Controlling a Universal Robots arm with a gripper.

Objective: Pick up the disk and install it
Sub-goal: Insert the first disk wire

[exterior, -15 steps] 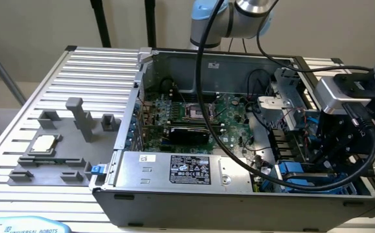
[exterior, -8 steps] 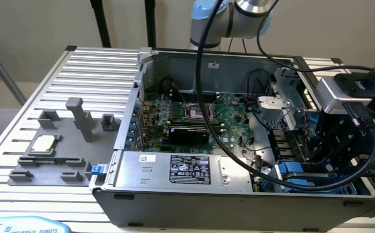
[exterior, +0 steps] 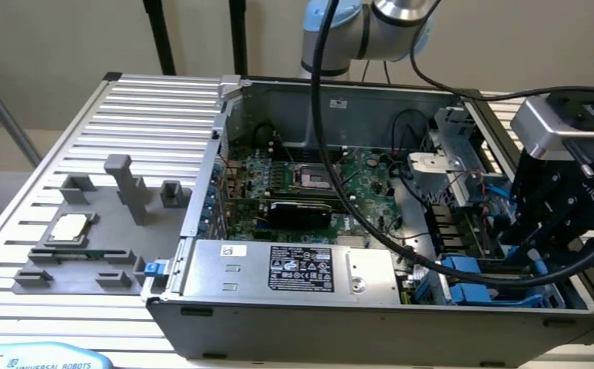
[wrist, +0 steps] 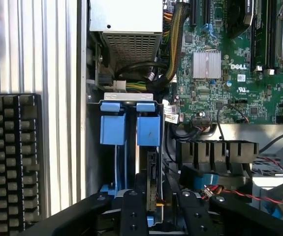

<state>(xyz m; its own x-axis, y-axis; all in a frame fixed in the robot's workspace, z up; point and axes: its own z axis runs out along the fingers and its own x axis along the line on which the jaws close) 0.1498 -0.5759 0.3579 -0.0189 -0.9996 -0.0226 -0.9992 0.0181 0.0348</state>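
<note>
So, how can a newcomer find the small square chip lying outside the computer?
Start at the open computer case, then look to the exterior view's left, at the grey fixture on the slatted table. The CPU chip lies flat there, the only shiny silver square among dull grey blocks.

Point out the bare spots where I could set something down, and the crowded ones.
Free: the ribbed table behind the grey fixture block, left of the computer case. Crowded: inside the case, around the motherboard, cables and blue drive bay under the gripper.
</note>
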